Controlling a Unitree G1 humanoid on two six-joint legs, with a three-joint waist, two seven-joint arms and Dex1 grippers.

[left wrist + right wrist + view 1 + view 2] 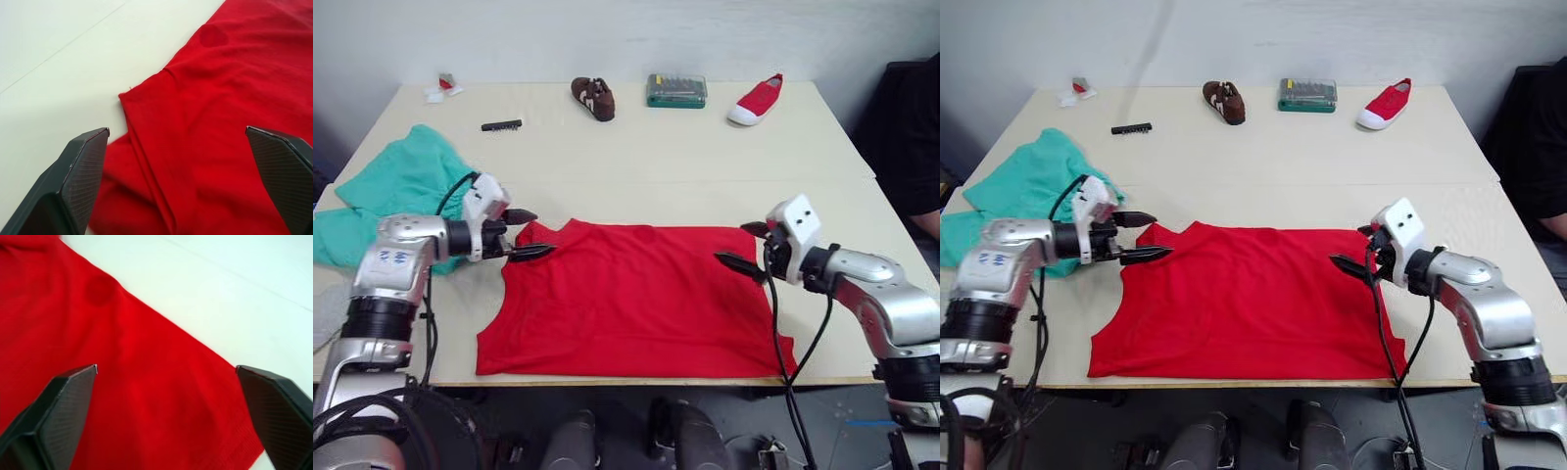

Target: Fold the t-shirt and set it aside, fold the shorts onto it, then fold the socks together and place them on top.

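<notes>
The t-shirt (636, 299) lies spread flat on the pale table (705, 166), plain bright red cloth, smooth over most of its body with a few soft folds at the corner under the left gripper (524, 235). No writing or label can be read on it. That gripper hangs at the shirt's upper corner on the robot's left, its two black tapered fingers (80, 174) spread wide with nothing between them; the wrist view shows them with a matte, finely textured face, over a folded flap of red cloth beside bare table. The right gripper (749, 247) hangs at the opposite upper corner, its fingers (58, 411) likewise parted and empty, straddling the shirt's straight hemmed edge.

Just beyond the left gripper, on its outer side, the shorts (396, 191) lie in a crumpled teal-green heap of soft cloth.

Farther off, toward the table's back edge, sit a small black ridged bar (501, 125), a brown shoe (593, 98) with white stripes, a green translucent case (675, 90) whose marking is too small to read, and a red canvas shoe (757, 100) with a white sole. At the far corner beyond the left gripper lie small red and white bits (443, 86).
</notes>
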